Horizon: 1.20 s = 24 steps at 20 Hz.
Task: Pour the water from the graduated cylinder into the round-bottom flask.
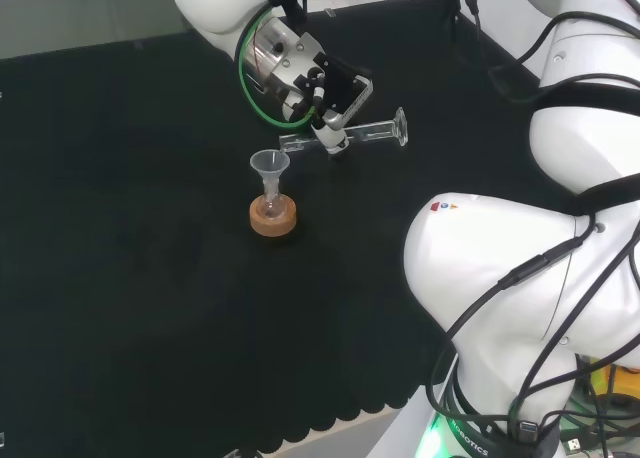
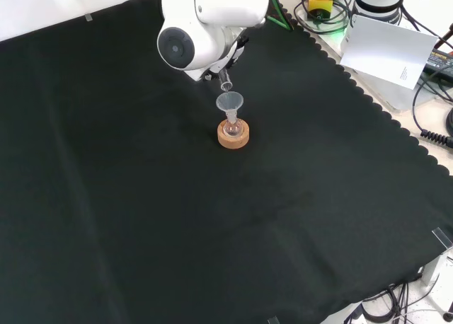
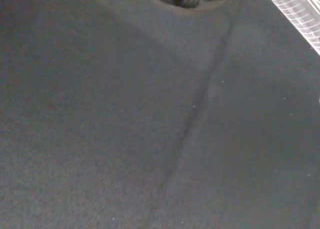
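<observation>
Hand: the hand [image 1: 322, 96], black and white, hangs above the bench in the head view, up and to the right of the funnel; its fingers are curled round the graduated cylinder near the middle of the tube; the palm side is partly hidden by its own black housing
Graduated cylinder: clear graduated cylinder [image 1: 375, 132] held almost level in the head view; foot to the right, mouth to the left and tipped slightly down; the mouth end sits just above and beside the funnel rim; in the front view its open end [image 2: 226, 85] pokes out under the arm link, right over the funnel; a ribbed clear stretch of it crosses a corner of the wrist view [image 3: 299, 14]; water inside cannot be made out
Funnel: small clear funnel [image 1: 269, 164] upright in the neck of the flask; wide mouth up; seen also from the front [image 2: 229, 101]
Round-bottom flask: small clear round-bottom flask [image 1: 271, 208], seated in its stand, mostly hidden by it; contents cannot be told
Stand: cork ring [image 1: 273, 218] flat on the cloth; in the front view [image 2: 233, 134] near the middle of the upper half
Cloth: black cloth [image 2: 177, 225] covers the bench; scalloped edge at the front view's right; a soft crease shows in the wrist view [image 3: 200, 104]
Arm: big white link with round grey cap [image 2: 175, 48] stands before the hand in the front view
</observation>
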Each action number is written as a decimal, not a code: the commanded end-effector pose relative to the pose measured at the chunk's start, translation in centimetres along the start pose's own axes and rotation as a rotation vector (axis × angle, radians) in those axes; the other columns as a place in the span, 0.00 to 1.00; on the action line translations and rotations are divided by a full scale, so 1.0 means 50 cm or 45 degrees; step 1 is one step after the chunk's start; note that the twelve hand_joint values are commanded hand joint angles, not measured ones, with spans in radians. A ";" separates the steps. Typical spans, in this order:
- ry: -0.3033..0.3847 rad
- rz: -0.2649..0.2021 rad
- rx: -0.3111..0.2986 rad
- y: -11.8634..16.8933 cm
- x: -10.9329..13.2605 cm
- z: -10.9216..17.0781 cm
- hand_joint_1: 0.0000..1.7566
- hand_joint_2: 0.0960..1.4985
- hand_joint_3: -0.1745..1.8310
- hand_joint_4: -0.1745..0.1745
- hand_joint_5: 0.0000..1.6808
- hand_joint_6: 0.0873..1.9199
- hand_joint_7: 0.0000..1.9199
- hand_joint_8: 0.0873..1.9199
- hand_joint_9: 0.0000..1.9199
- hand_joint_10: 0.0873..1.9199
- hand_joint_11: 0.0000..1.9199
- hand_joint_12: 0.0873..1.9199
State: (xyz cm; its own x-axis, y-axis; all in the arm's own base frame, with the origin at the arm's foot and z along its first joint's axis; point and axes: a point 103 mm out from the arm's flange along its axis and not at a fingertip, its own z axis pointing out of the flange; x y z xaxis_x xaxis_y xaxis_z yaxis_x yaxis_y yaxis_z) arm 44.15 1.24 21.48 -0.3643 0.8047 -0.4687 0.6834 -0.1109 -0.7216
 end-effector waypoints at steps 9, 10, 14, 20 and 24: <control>-0.047 0.028 -0.007 -0.012 -0.011 -0.005 0.79 0.66 0.09 0.23 0.65 0.42 0.59 0.37 0.66 0.24 0.59 0.37; -0.050 0.027 -0.005 -0.012 -0.011 -0.005 0.79 0.66 0.09 0.23 0.65 0.42 0.59 0.37 0.66 0.24 0.59 0.37; -0.073 0.038 0.002 -0.011 -0.007 -0.009 0.79 0.66 0.09 0.23 0.65 0.42 0.59 0.37 0.66 0.24 0.59 0.37; -0.113 0.055 0.007 -0.012 0.004 -0.016 0.79 0.66 0.09 0.23 0.65 0.42 0.59 0.37 0.66 0.24 0.59 0.37; -0.130 0.060 0.004 -0.015 0.009 -0.019 0.79 0.66 0.09 0.23 0.65 0.42 0.59 0.37 0.66 0.24 0.59 0.37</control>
State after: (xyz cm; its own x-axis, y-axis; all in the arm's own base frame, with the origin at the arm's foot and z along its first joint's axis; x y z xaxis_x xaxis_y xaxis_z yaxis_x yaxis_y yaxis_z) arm 44.16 2.02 22.25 -0.3922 0.7461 -0.5380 0.6961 -0.1417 -0.7039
